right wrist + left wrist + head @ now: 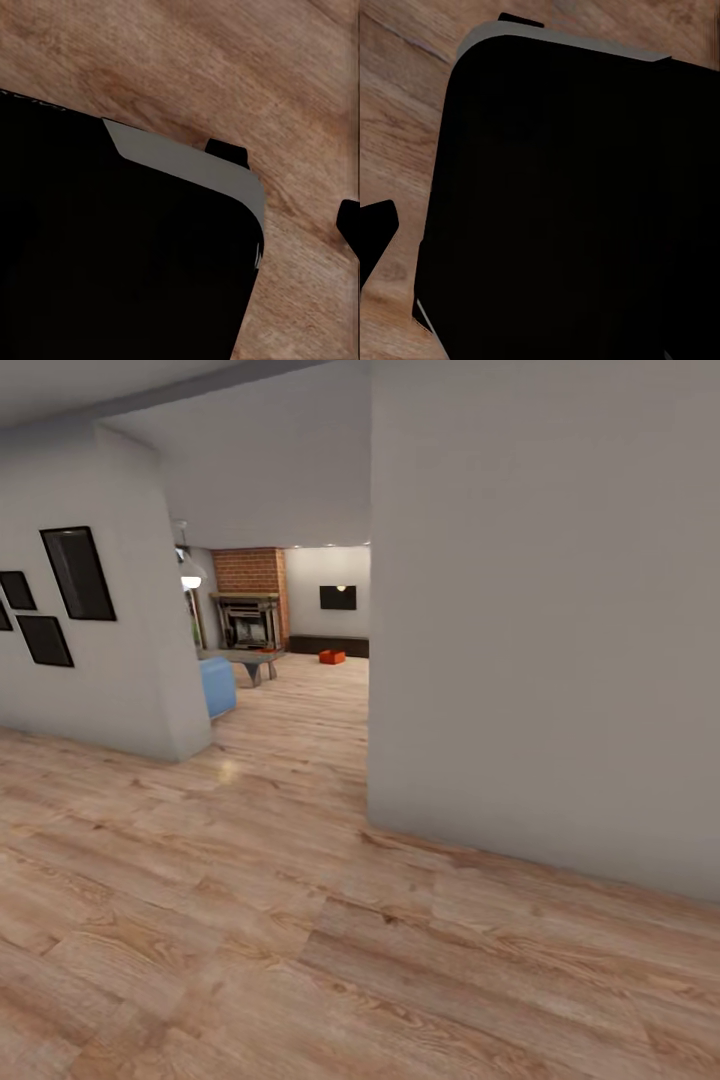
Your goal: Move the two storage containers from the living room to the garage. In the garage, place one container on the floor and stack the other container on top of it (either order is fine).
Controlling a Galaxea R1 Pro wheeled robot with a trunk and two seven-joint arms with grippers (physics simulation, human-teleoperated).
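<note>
one orange-red storage container (332, 656) sits far off on the light wood-plank floor (250, 920) of the living room, just in front of a long dark cabinet (328, 645) against the back wall; whether a second bin is beside it is too small to tell. to its left stand a brick fireplace (248, 610), a low grey table (250, 661) and the end of a blue sofa (217, 685). a pale grey wall (545, 620) fills the right side of the head view, and another wall on the left carries black picture frames (78, 573). both wrist views look down at the plank floor past a large black body with a grey rounded edge (187, 161); a dark tip (375, 229) shows at the picture edge, but i cannot tell how wide either claw stands.
</note>
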